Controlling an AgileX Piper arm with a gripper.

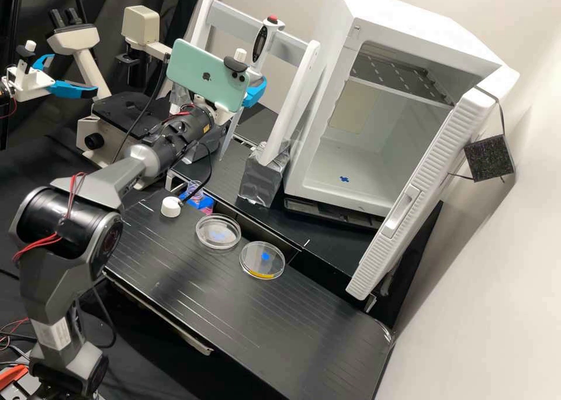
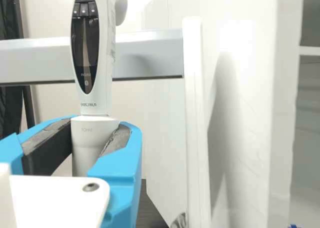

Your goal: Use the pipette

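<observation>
One electronic pipette stands at the white rack in the high view, between its two side posts and by the crossbar, its red-topped end up. The pipette's lower part is hidden behind the pale green phone mounted on the arm, which also covers most of the claw; a bit of bright blue shows past the phone's edge. On the worktop lie two round clear dishes, side by side, near a white screw cap; a bottle behind the cap is partly hidden. The incubator stands open beyond. In the wrist view the claw is clamped on the pipette's pale lower body, a dark pad against either side. The pipette's long axis runs close to vertical, narrowing downward, with the dark display panel facing the camera. Its top is cut off by the frame, and its bottom end is hidden behind the claw's white mount.
</observation>
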